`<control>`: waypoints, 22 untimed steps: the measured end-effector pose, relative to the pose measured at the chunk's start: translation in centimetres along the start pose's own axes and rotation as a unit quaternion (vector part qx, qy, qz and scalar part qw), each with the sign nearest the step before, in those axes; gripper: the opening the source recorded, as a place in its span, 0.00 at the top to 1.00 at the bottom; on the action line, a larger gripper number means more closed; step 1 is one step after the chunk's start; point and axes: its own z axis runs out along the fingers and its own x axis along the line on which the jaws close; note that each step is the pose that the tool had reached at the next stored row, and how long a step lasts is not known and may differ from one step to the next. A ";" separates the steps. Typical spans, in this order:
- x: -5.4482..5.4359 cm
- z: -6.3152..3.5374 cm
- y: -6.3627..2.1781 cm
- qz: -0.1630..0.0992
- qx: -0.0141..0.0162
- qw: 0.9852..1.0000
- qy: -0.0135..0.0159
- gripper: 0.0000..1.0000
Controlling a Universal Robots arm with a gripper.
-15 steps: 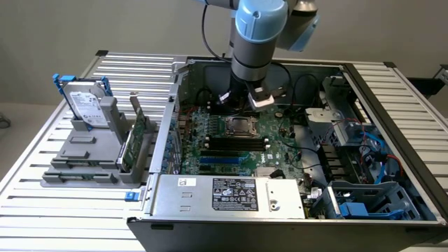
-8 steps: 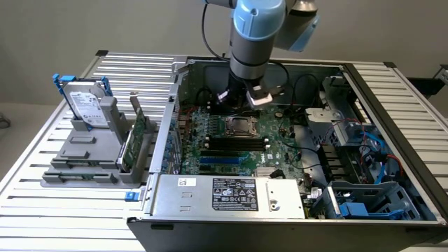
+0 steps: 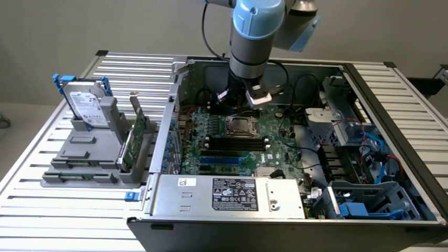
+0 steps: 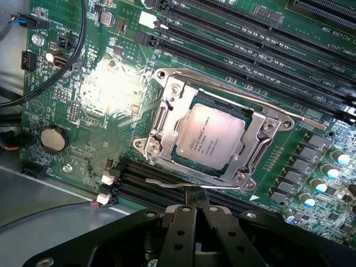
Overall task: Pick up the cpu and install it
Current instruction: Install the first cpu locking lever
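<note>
On the exterior view's left, a grey plastic stand (image 3: 87, 157) sits on the slatted metal table (image 3: 42, 210), holding an upright silver hard drive (image 3: 89, 109) with a white label and blue handles; a green circuit card (image 3: 133, 142) stands on edge just beside it. To the right of these lies the open computer case (image 3: 294, 157), a dark steel box with a green motherboard (image 3: 238, 152) on its floor and a labelled metal power supply (image 3: 234, 194) along the near edge. The cpu (image 4: 208, 139) is a small flat square chip with a dull brushed-silver top, faint printed lettering and a thin pale rim. It lies flat in the socket (image 4: 161, 119), face up, its edges lined up with the shiny metal frame (image 4: 261, 139) around it; being square, it has no clear long axis, and in the wrist view it sits turned at a slant. Thin wire levers run along two sides of the frame. The gripper (image 4: 196, 194), on the blue and grey arm (image 3: 253, 31), hangs above the board just beside the socket, its black fingers (image 4: 186, 219) pressed together with nothing between them. Farther right in the case are blue cables and a blue plastic bay (image 3: 364, 205).
</note>
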 end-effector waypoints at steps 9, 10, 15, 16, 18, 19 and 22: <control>0.1 0.00 0.04 0.000 -0.001 1.000 -0.001 0.89; 0.1 0.01 0.05 0.000 -0.001 1.000 -0.001 0.89; 0.2 0.10 0.11 0.000 -0.001 1.000 -0.001 0.89; 0.2 0.13 0.12 0.000 -0.001 1.000 -0.001 0.89; 0.2 0.20 0.14 0.000 -0.001 1.000 -0.001 0.89; 0.2 0.24 0.16 0.000 -0.001 1.000 -0.001 0.89; 0.2 0.37 0.20 0.000 -0.001 1.000 -0.001 0.89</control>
